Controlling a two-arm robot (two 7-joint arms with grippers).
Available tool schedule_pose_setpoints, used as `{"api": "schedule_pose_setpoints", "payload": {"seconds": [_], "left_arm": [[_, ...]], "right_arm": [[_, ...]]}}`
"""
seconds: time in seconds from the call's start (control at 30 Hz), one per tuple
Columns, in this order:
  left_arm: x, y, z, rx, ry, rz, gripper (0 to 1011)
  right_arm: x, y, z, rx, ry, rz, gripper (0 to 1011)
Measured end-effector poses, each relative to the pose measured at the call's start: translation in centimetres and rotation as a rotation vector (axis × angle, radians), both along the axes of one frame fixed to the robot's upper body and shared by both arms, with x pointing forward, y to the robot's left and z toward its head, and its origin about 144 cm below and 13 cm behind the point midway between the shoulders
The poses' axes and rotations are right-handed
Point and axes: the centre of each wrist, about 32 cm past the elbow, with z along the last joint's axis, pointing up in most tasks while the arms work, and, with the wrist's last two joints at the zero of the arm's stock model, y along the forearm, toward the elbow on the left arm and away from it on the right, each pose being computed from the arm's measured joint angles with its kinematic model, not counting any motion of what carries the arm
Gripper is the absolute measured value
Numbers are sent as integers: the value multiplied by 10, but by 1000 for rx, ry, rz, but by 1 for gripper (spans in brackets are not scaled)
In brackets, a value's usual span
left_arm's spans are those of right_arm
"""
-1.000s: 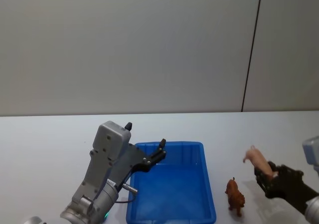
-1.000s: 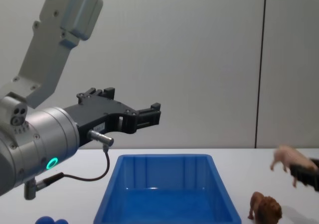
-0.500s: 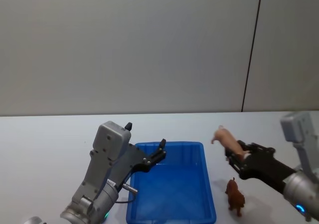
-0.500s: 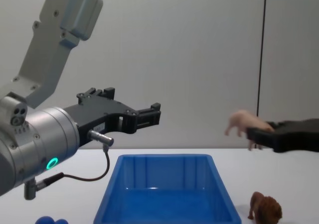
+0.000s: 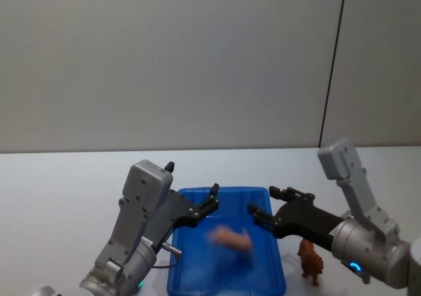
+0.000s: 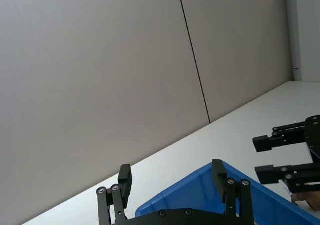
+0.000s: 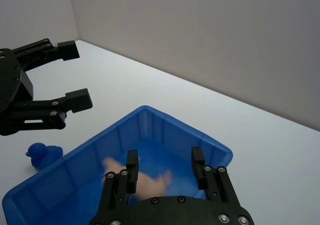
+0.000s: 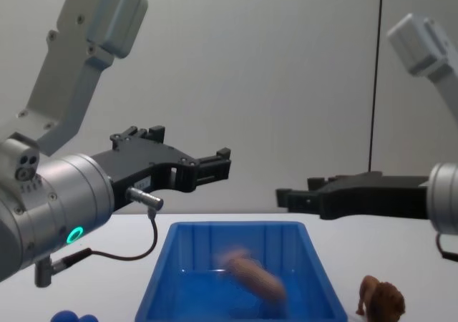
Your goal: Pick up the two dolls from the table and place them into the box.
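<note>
Got the pink pig (image 5: 230, 239) down inside the blue box (image 5: 223, 288) rn, roughly mid-box. Looks way too smeared to say if it's resting on the bottom or just above it, so can't tell. Seeing the right gripper (image 5: 263, 202) hanging above the box's right rim, raised well clear of it, fingers spread wide w/ nothing between 'em, tips pointing toward the left arm. From the right wrist view, looking down at a slant past those spread fingers onto the pig in the box. Left gripper (image 8: 223, 163) hovering up over the far-left corner of the box, also splayed apart and empty, tips aimed across at the other gripper, the two well apart. Brown lion (image 5: 309, 260) standing upright on the white bench (image 5: 66, 191), just beside the box's right side near the front corner, doesn't look like it's touching the box. Also spotting a small blue toy (image 7: 42, 152) on the bench off the box's left side, near the front.
</note>
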Motion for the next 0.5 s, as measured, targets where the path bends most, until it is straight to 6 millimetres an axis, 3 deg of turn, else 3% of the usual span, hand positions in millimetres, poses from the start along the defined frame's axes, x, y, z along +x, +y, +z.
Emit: {"api": "schedule_pose_setpoints", "payload": {"seconds": [0.27,0.5], "left_arm": [[0,0,0,0,0,0,1003],[0,0,0,0,0,0,1003]], "right_arm": [[2,6,-1,-8,-3,17,847],[-4,-3,-5,-24,-34,-19,1001]]}}
